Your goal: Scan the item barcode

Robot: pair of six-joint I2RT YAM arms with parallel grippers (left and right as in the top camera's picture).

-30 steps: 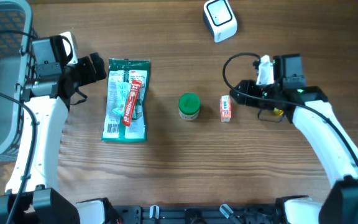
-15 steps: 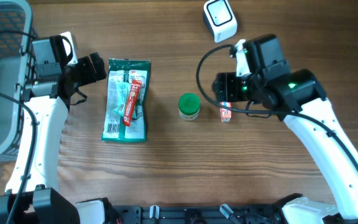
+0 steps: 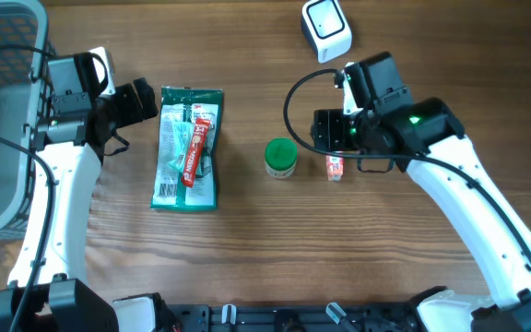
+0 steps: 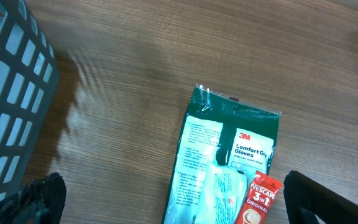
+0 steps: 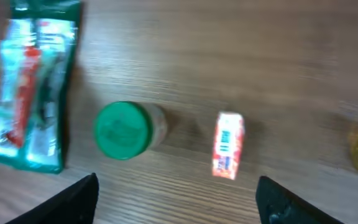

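Here, your right gripper [image 5: 176, 186] hangs with its jaws spread wide and nothing between them, high above a small red-and-white box [image 5: 229, 144] lying flat on the wooden surface [image 5: 291, 50]. Judging by that, the box is the item to scan. It looks light and stiff, a carton that could skid or crush, so take it gently across its long narrow sides. Just beside it, to the left, stands a green-lidded jar [image 5: 124, 129]; further left lies a green glove packet [image 5: 55, 74]. Your left gripper [image 4: 173, 180] is also wide open and empty, near that packet's top edge. Only the overhead view shows the white scanner [image 3: 326, 28], well apart from the box. The right wrist view shows print on the box's top face, too blurred to tell whether it is a barcode.
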